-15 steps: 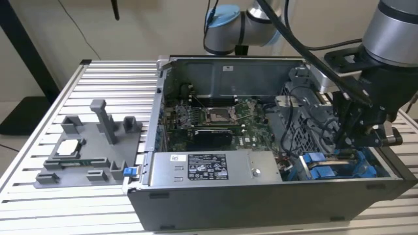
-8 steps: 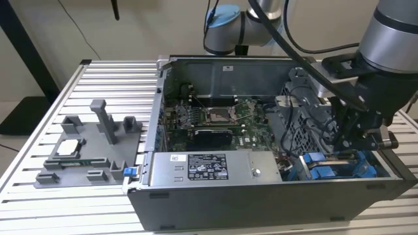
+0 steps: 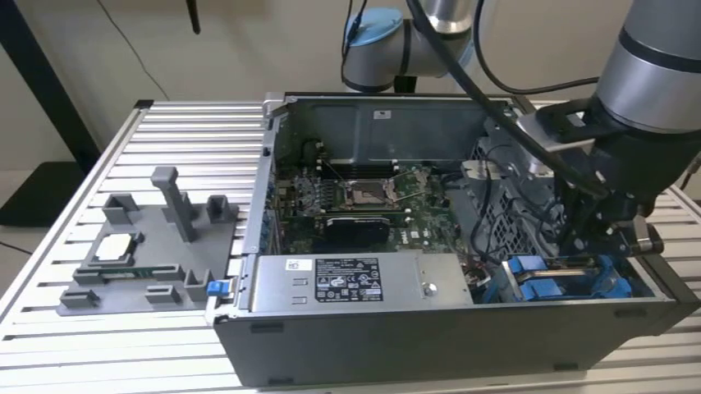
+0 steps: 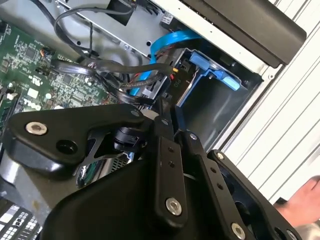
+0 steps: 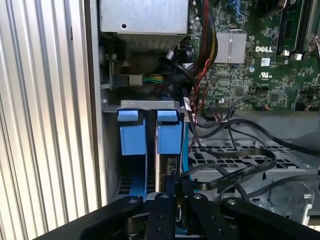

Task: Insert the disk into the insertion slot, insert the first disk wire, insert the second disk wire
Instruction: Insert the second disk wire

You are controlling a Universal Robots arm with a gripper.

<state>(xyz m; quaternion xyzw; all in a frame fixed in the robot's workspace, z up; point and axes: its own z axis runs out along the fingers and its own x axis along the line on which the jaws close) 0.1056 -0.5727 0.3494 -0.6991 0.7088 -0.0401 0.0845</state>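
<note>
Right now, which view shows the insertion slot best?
The first wrist view: it looks straight into the insertion slot, with the blue carrier pieces and the gripper at its mouth. The exterior view shows it below the arm. The second wrist view shows one corner.

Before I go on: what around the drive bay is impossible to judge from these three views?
- Gripper fingertips: the gripper's own black links cover them in both wrist views.
- Disk seating in the insertion slot: blue carrier tabs and cables hide it.
- Exterior view: the near case wall hides the slot's depth.
</note>
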